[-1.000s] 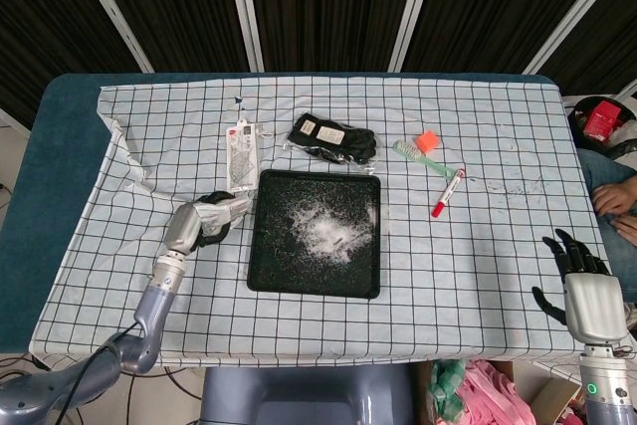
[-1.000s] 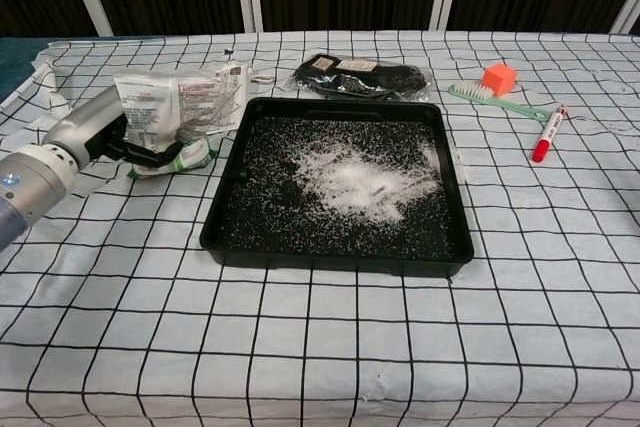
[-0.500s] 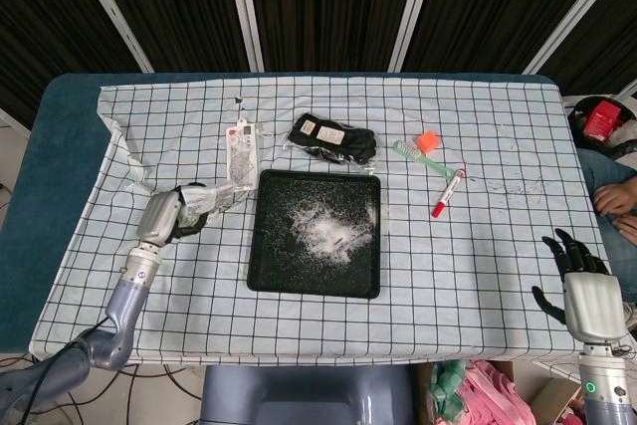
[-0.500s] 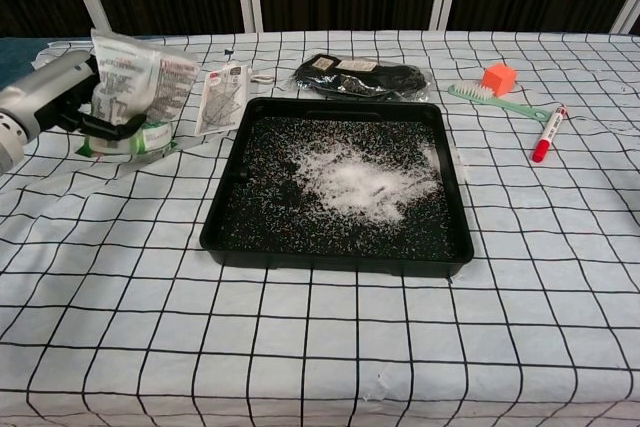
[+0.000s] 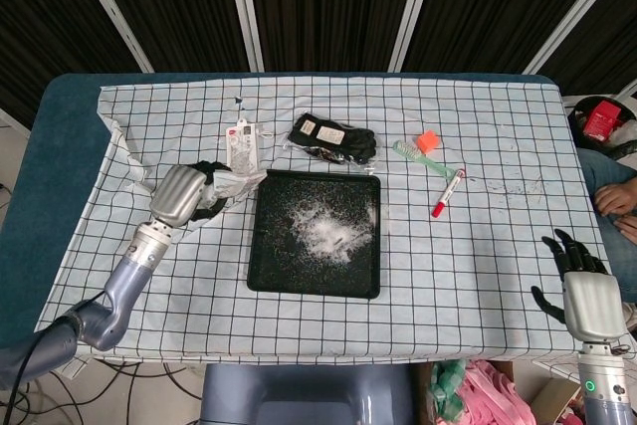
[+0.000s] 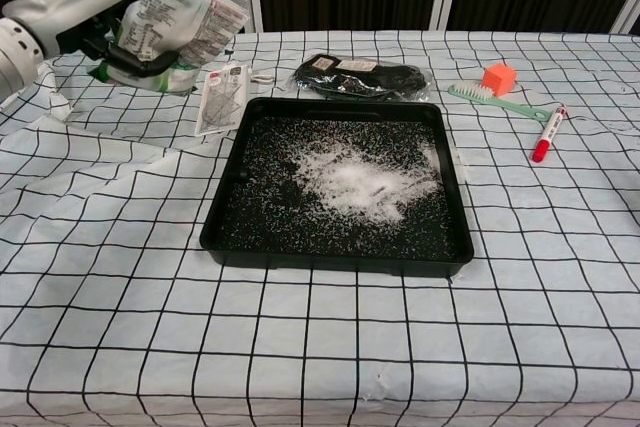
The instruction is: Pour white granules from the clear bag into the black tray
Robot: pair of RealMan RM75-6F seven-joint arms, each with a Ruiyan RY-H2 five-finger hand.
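Note:
The black tray (image 5: 267,271) (image 6: 222,237) lies mid-table with a heap of white granules (image 5: 326,230) (image 6: 355,182) spread inside it. My left hand (image 5: 180,196) (image 6: 75,12) grips the clear bag (image 5: 234,184) (image 6: 180,17), lifted above the table to the left of the tray's far corner. The bag sticks out toward the tray and looks crumpled. My right hand (image 5: 580,281) hangs off the table's right edge, fingers spread, holding nothing; it shows only in the head view.
A small white packet (image 5: 242,144) (image 6: 219,100) lies left of the tray's far corner. A black pouch (image 5: 334,138) (image 6: 362,75), a green brush with an orange block (image 5: 422,152) (image 6: 497,90) and a red marker (image 5: 447,193) (image 6: 547,133) sit behind and right of the tray.
My left hand has risen with the clear bag, swinging out left and then back toward the tray. The right hand has stayed put.

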